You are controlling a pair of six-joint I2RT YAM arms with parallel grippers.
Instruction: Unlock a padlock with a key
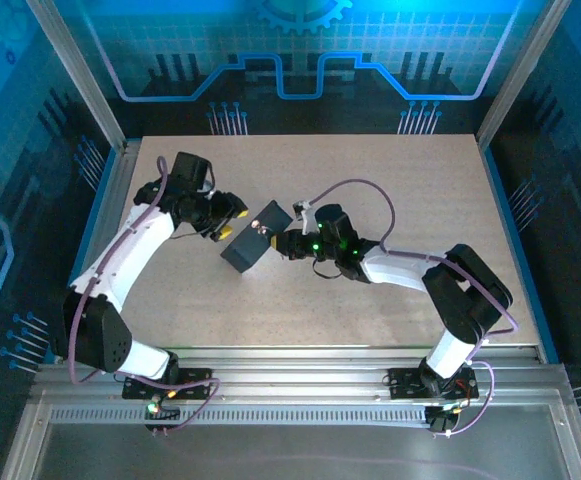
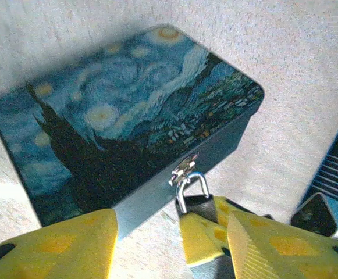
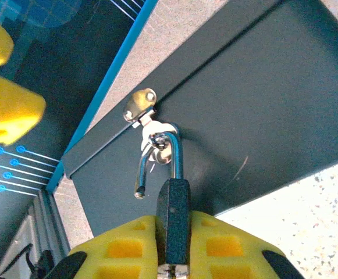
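Pinching the padlock (image 3: 172, 204) by its body, the right gripper (image 3: 170, 247) steadies it where it hangs on the hasp of the tin (image 3: 262, 104), and one shackle leg looks sprung free. The left gripper (image 1: 232, 222) hovers just beside, jaws spread on nothing, likely leaving room

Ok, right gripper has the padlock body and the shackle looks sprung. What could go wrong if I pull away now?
1. The shackle has its free end out of the body, yet it hooks through the hasp of the tin; a straight pull would likely drag or tip the tin.
2. The left gripper is open, not clamped on the tin, so nothing steadies it.
3. The right gripper pinches only the narrow body of the padlock, which may twist or slip.
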